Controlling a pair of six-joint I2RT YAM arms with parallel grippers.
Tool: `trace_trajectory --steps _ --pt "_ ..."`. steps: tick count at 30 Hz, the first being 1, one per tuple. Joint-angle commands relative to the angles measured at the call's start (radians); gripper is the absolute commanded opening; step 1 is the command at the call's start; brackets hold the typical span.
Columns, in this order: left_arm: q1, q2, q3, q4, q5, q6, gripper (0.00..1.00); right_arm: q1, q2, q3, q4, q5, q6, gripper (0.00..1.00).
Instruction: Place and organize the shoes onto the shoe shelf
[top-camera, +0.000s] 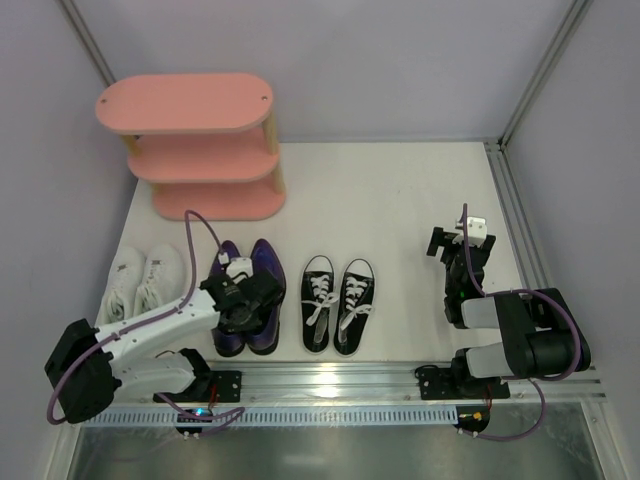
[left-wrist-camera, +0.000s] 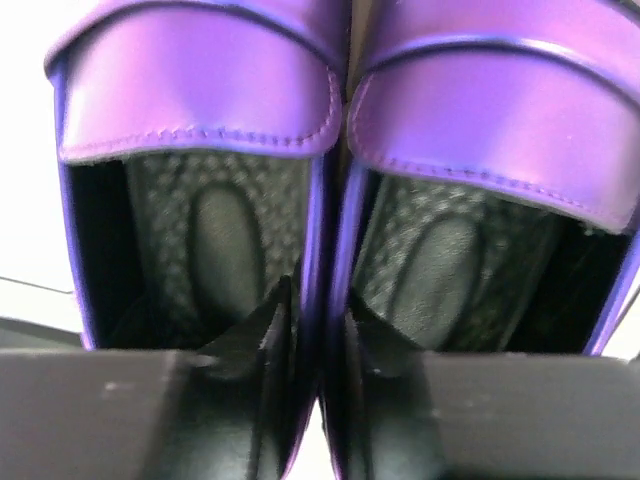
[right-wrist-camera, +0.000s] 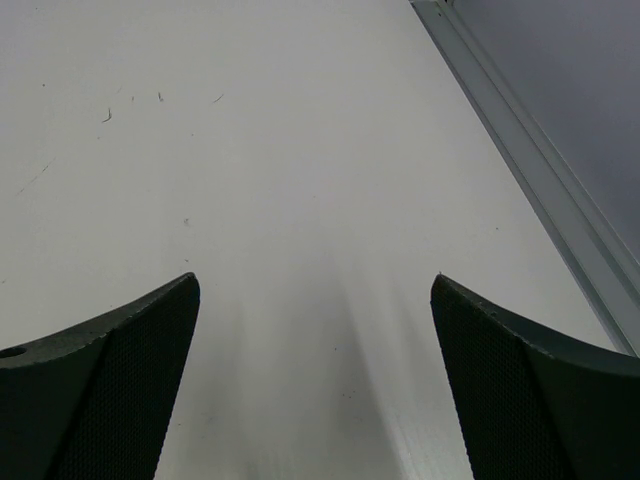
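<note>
Left jaws half-hide purple shoes (top-camera: 264, 264)

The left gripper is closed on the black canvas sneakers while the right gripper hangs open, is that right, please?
Not quite: the left gripper is closed on the purple shoes, as the left wrist view shows; the right gripper does hang open.

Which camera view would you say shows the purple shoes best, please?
The left wrist view: the purple shoes fill it, with the left hand pinching their adjoining inner walls. The top external view shows the pair whole but partly under the arm; the right wrist view shows only the table.
</note>
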Motion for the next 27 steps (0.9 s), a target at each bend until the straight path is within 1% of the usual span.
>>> trace_trajectory --steps 1,2,5,8,10,11,14,16,18,19,20,22,23,25,27 --pt "0.01 0.042 0.001 0.095 -0.029 0.029 0.12 -0.004 -0.014 0.013 0.077 -0.009 0.021 0.97" --pt "0.01 0.065 0.01 0.084 -0.034 0.029 0.0 -0.004 -0.012 0.013 0.077 -0.009 0.021 0.97" --pt "0.008 0.077 0.061 0.052 -0.051 0.054 0.0 -0.002 -0.014 0.013 0.077 -0.007 0.021 0.97" --pt "0.01 0.02 0.148 -0.018 -0.083 0.074 0.0 -0.002 -0.012 0.013 0.077 -0.007 0.021 0.97" --pt "0.008 -0.041 0.203 -0.08 -0.149 0.077 0.0 -0.002 -0.012 0.013 0.077 -0.009 0.021 0.97" --pt "0.01 -0.059 0.258 -0.094 -0.166 0.086 0.0 -0.002 -0.012 0.013 0.077 -0.01 0.021 0.97" --pt "0.023 -0.107 0.319 -0.121 -0.232 0.146 0.0 -0.002 -0.012 0.013 0.077 -0.009 0.021 0.97" --pt "0.049 -0.118 0.342 -0.105 -0.255 0.218 0.0 -0.002 -0.012 0.013 0.077 -0.009 0.022 0.97" --pt "0.128 -0.124 0.334 -0.076 -0.238 0.275 0.0 -0.004 -0.014 0.015 0.077 -0.007 0.021 0.97" --pt "0.161 -0.125 0.326 -0.048 -0.177 0.345 0.0 -0.002 -0.014 0.013 0.077 -0.009 0.021 0.97" --pt "0.259 -0.124 0.32 -0.007 -0.13 0.379 0.0 -0.002 -0.012 0.015 0.077 -0.007 0.021 0.97" --pt "0.35 -0.113 0.314 0.023 0.026 0.468 0.0 -0.004 -0.014 0.013 0.077 -0.007 0.021 0.97" --pt "0.394 -0.101 0.319 0.027 0.056 0.485 0.0 -0.004 -0.012 0.012 0.075 -0.009 0.021 0.97" --pt "0.407 -0.09 0.348 0.021 0.082 0.523 0.0 -0.004 -0.014 0.012 0.078 -0.007 0.021 0.97" --pt "0.409 -0.081 0.369 0.006 0.076 0.54 0.0 -0.004 -0.012 0.013 0.077 -0.009 0.021 0.97"
